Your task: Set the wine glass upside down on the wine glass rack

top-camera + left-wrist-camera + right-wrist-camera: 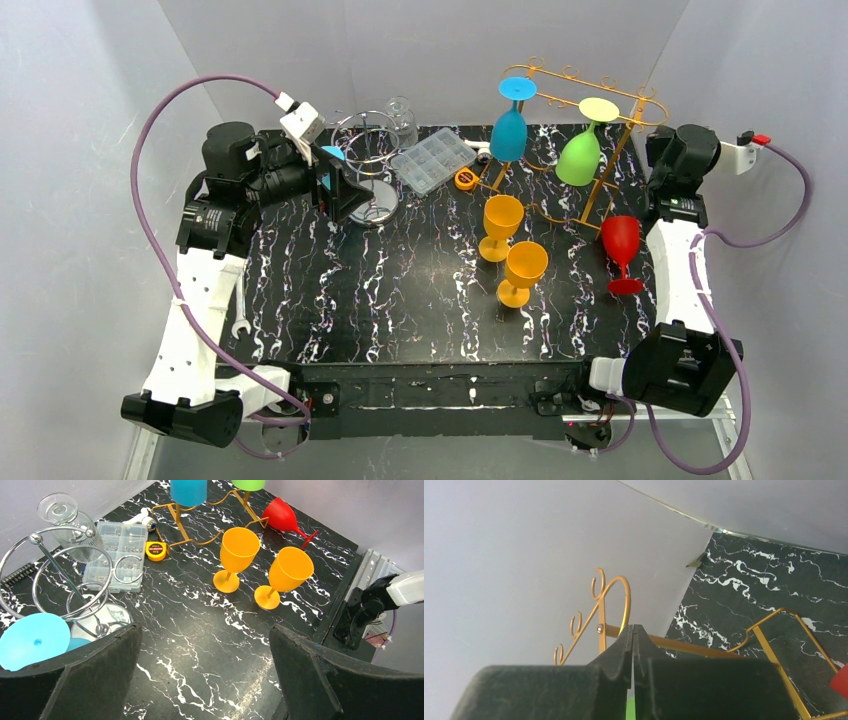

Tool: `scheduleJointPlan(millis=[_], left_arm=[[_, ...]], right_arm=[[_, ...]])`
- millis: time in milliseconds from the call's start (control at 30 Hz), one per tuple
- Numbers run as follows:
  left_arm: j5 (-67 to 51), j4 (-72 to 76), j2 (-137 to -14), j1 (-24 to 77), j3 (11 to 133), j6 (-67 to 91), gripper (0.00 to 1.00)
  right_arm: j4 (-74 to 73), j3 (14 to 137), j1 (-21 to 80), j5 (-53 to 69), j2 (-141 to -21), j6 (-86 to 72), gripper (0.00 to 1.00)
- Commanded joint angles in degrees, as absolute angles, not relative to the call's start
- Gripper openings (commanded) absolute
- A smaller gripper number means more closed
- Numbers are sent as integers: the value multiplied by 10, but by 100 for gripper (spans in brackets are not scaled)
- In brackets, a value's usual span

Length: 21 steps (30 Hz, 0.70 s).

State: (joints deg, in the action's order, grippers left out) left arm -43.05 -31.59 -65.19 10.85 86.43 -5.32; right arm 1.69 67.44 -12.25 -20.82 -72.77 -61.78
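Note:
The gold wine glass rack (600, 190) stands at the back right. A blue glass (509, 132) and a green glass (580, 155) hang upside down from it. Two orange glasses (501, 222) (523, 270) stand upright mid-table, and a red glass (621, 240) lies on its side by the right arm. My right gripper (655, 150) is at the rack's right end. In the right wrist view it (632, 627) is shut with nothing in it, the rack's rail (684, 645) just behind the tips. My left gripper (204, 630) hangs open and empty over the table at the back left.
A silver wire stand (365, 150) holding a light blue glass (32, 640) sits beside my left gripper. A clear glass (402, 120), a plastic parts box (433, 160) and a yellow tape measure (466, 179) lie at the back. A wrench (240, 325) lies at the table's left edge.

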Motion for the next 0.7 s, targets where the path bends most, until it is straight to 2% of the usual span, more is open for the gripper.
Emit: scheduleJointPlan(millis=[0,333,567,600,633,667], left_arm=[[-437,-321,-648,110,887,-60,98],[-435,-320,-642,111,883,-60,98],[-436,-320,-634,110,883,-61,98],[-436,-321,-634,111,883,-61,98],[-435,-321,-634,111,883,-61,98],[-435,-322,-633,110,884,-60,98]], right_arm=[[58,665,-124,-181,-725,-641,3],[54,660,-104,-147,-720,-655,1],[23,664,-73,-188,-706,-655,1],[4,671,-76,-208,-700,-654,12],[1,667,-82,-218,-693,-658,36],[1,660,-92,-216,-683,-663,42]])
